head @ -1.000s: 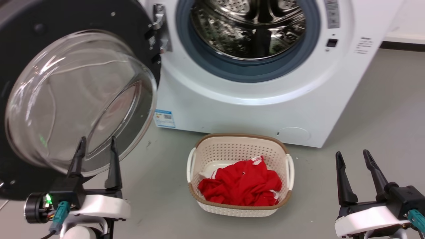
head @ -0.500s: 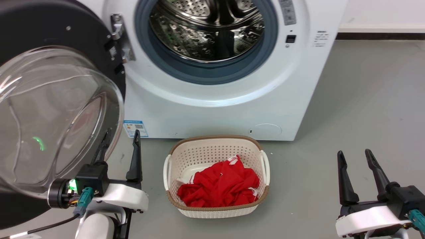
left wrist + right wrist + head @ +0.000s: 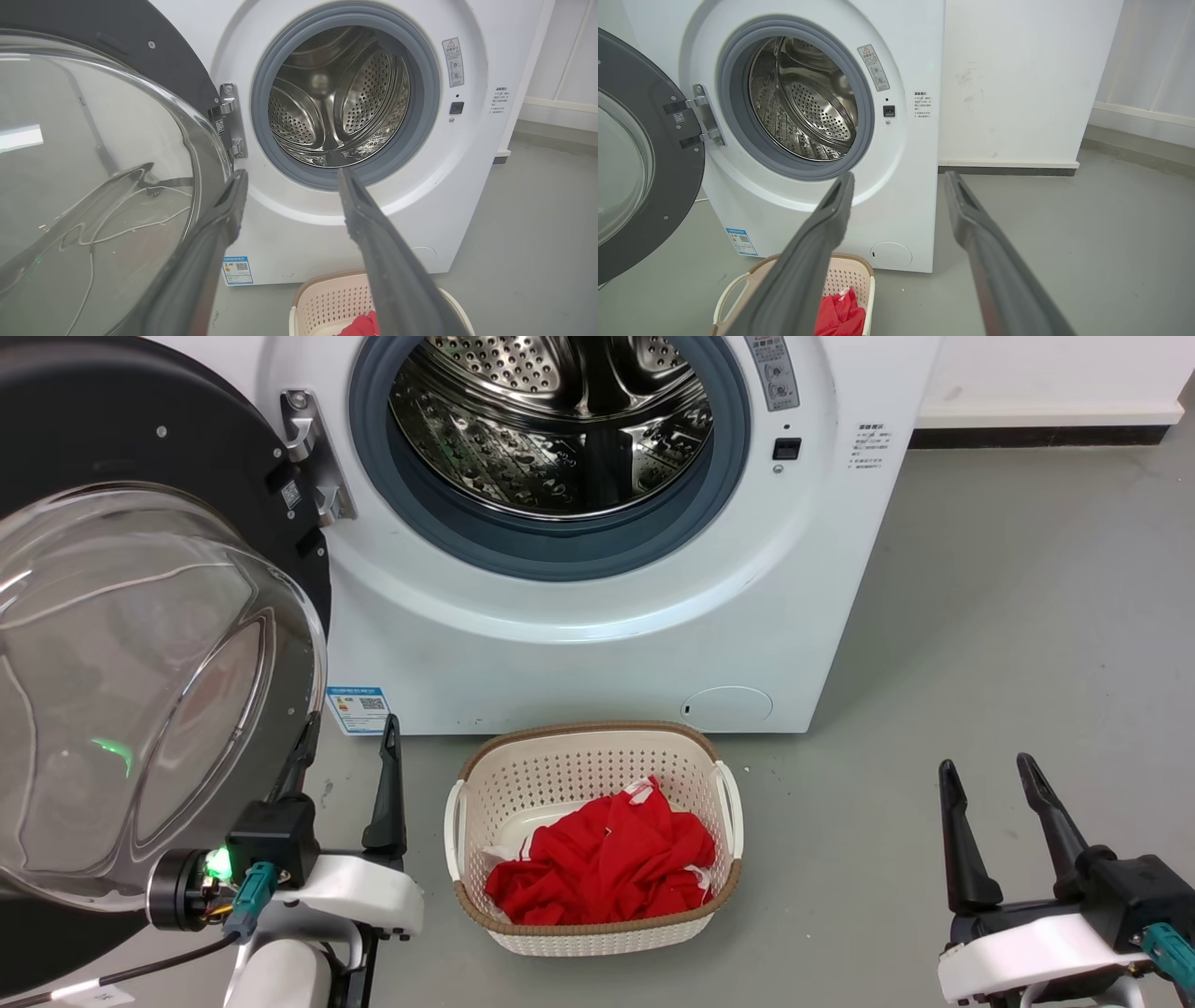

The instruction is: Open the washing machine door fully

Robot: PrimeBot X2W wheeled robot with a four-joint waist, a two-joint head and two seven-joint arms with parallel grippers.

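Now: left claw (image 3: pixel 350 728) at lower left of frame, fingers spread, empty, just beside glass bowl edge. Right claw (image 3: pixel 986 767) at lower right, spread, empty. Washing machine door (image 3: pixel 140 644) at left, swung wide on hinge. Judged heavy, stiff; glass slick, breakable, so push black rim instead. Beyond: laundry basket (image 3: pixel 597 733), then drum opening (image 3: pixel 560 537).

A laundry corner in a plain, bare room: a white front-loading washing machine (image 3: pixel 579 644) stands on a smooth grey floor (image 3: pixel 1008 616) against a white wall (image 3: pixel 1017 79). Its door (image 3: pixel 140 420) is open on a steel drum (image 3: pixel 551 420), and a plastic basket (image 3: pixel 597 728) of red clothes (image 3: pixel 597 863) sits before it.
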